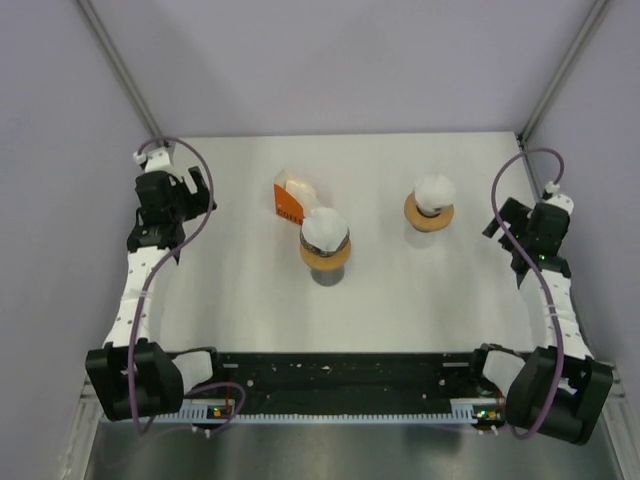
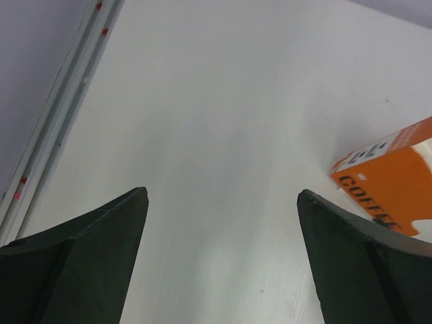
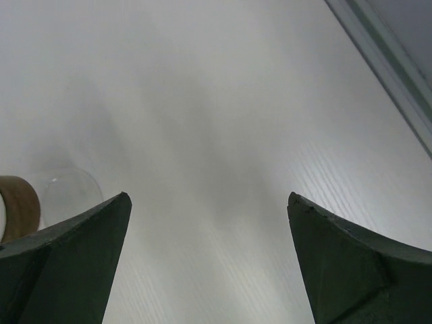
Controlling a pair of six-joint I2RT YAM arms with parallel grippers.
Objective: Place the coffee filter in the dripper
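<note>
Left wrist view: left end effector stood spread wide, holding nothing, over the desk | orange filter box lay to its right | right end effector was likewise apart and empty | coffee filter sat in the dripper | second filter sat in the far dripper

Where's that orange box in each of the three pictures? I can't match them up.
Top external: orange box left of centre, just behind the left dripper.
Left wrist: box at the right edge, cut off.
Right wrist: not in it.
Shared landmark: the white table.
</note>
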